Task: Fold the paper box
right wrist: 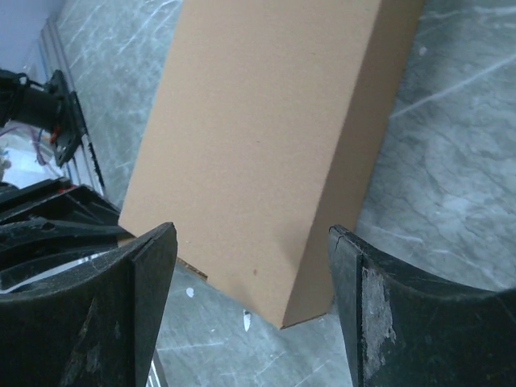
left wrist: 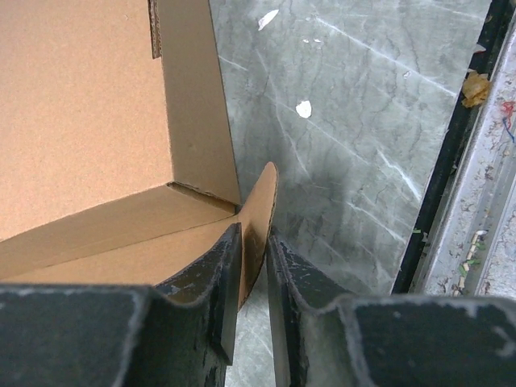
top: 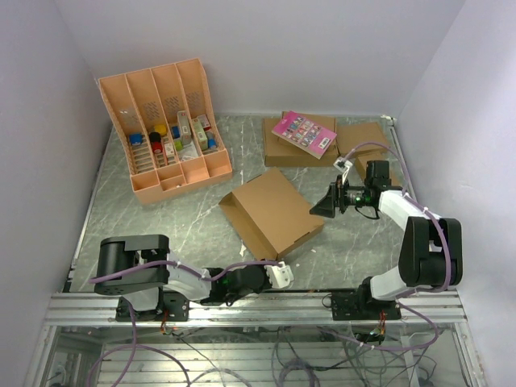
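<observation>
Your left end effector (left wrist: 252,235) pinches a corner tab (left wrist: 260,201) of the paper box (left wrist: 81,105) between narrow fingers, probably to tuck it inward; the box body lies ahead-left on the counter (left wrist: 347,161). Your right end effector (right wrist: 252,235) stands wide, box just ahead, poised to brace.

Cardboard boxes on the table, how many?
4: the paper box at centre, a flat box at the back under a pink card, two more flat boxes beside it; stacked ones may be hidden.
</observation>
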Controlling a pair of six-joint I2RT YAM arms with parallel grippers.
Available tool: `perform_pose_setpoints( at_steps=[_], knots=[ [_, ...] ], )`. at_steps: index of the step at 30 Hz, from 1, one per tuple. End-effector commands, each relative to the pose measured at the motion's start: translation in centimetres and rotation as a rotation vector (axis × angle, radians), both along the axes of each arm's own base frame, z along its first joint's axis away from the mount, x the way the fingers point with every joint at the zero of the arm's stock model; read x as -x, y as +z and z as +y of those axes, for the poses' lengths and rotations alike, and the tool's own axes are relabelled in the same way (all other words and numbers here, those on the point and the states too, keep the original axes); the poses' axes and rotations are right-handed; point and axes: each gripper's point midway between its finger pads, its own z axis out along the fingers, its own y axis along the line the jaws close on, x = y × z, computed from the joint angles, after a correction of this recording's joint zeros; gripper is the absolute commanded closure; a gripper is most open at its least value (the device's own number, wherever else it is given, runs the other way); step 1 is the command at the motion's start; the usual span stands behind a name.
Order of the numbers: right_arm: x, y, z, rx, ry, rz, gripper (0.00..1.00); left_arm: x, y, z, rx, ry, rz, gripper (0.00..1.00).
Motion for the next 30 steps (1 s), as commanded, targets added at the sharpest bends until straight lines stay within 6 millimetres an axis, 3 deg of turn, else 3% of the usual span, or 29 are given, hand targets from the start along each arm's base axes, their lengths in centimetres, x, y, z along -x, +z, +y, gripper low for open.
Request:
perform_pose_setpoints(
  at_steps=[1, 8, 17, 30],
  knots=[
    [-0.8, -2.0, -1.1, 0.072, -0.071, 0.038, 0.26, -0.2, 1.8, -1.1, 0.095, 0.010, 0.022, 0.72],
    [-0.9, -4.1, -1.4, 0.103, -0.094, 0.121, 0.29, -0.5, 1.8, -1.0, 0.106, 0.022, 0.040, 0.77],
    [-0.8, -5.7, -1.5, 0.110, -0.098, 0.193, 0.40, -0.9, 1.9, -0.6, 0.125, 0.036, 0.063, 0.81],
    [-1.0, -6.7, -2.1, 0.153, -0.122, 0.213, 0.46, -1.3, 1.8, 0.0, 0.170, 0.067, 0.117, 0.92]
  ],
)
